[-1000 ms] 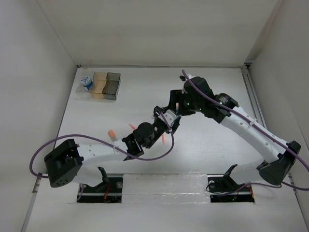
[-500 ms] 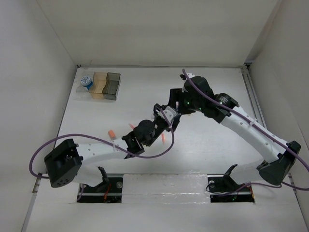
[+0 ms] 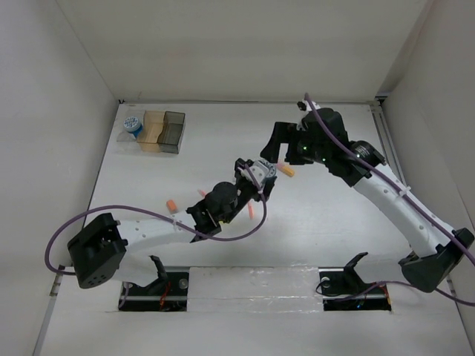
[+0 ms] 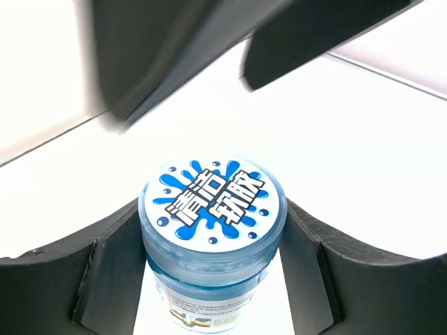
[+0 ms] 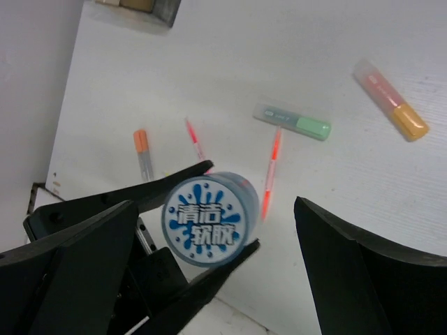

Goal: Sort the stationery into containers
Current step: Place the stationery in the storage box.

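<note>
Left wrist cam: blue-and-white jar clamped in the left gripper over mid-table, right gripper gaping empty beside it, so handoff looks done and next up is hauling it to the containers at 10 o'clock.

Your left arm stretched low and forward toward the centre, your left gripper clamped around a blue-and-white jar, your right arm arched in from the right, your right gripper spread wide, hanging just above the left one, apart from it.
</note>
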Controlling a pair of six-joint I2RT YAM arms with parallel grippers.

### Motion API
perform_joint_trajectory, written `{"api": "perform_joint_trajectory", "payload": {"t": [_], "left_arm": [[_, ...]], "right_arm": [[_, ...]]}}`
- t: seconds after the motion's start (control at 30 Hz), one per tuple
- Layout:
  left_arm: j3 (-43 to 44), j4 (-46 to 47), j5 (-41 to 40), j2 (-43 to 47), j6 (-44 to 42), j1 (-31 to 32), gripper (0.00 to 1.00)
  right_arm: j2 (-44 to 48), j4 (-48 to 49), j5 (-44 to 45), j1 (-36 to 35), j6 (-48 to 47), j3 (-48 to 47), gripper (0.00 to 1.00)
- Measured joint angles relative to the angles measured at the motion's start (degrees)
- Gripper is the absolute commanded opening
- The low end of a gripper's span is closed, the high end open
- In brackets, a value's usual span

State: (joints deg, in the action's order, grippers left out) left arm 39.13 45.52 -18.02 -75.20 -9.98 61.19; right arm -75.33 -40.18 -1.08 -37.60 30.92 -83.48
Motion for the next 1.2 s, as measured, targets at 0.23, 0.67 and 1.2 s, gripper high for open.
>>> {"api": "perform_joint_trajectory", "payload": {"t": [0.23,0.67,1.2], "left_arm": [[3.21,-4.31,0.92,-0.90,4.61,-9.77,0.00],[21.64,-11.65,12.22,-8.70,14.34,-52.72,0.00],[39.47,-26.08,22.38,-28.00,10.51,-72.30,0.00]], "right_arm": [[7.32,0.46,0.74,8.13,-0.11,4.50,1.00],[19.87,6.08,-2.47,6.88,-0.87,21.84,1.00],[24.74,14.58,-6.91,-0.07,0.02,32.13,1.00]]}}
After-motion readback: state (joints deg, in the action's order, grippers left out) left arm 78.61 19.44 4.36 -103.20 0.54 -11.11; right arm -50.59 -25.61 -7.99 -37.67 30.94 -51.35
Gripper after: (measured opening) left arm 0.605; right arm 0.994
